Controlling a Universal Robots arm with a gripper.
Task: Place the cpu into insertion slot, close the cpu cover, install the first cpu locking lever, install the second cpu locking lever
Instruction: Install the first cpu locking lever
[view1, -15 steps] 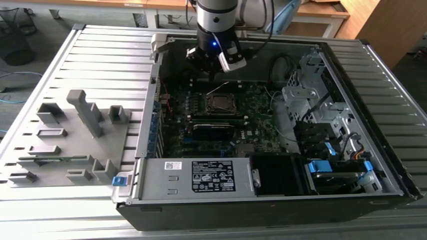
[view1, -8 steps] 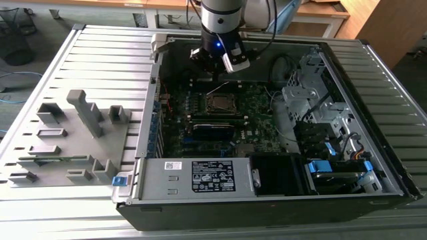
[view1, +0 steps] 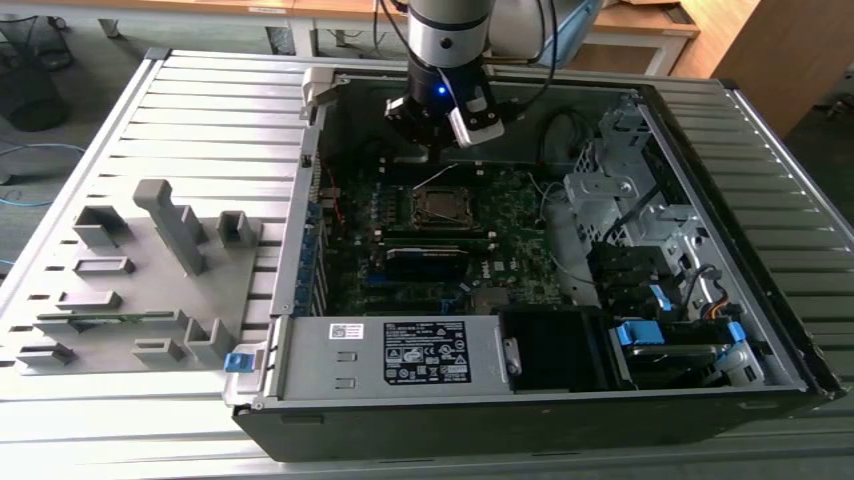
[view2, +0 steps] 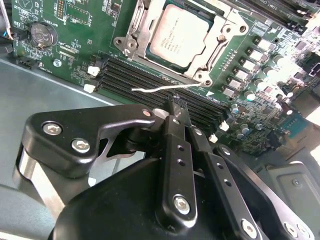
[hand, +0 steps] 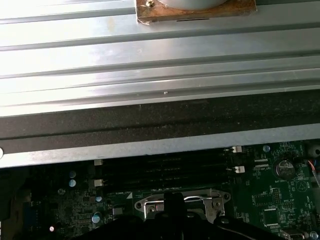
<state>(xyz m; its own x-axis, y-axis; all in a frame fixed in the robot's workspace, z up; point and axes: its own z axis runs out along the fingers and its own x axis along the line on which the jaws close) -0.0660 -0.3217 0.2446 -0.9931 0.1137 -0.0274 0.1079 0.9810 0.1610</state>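
Though near the tool (view2: 175, 106) — cpu (view2: 182, 37) apart, beyond its tip

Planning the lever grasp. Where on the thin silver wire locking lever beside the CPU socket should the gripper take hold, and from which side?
Probably the free end of the thin silver wire lever. It sticks out over the long black memory slots, clear of the silver-grey metal cpu cover, while its other end sits at the socket corner. Come from above on the memory-slot side, jaws straddling the wire.
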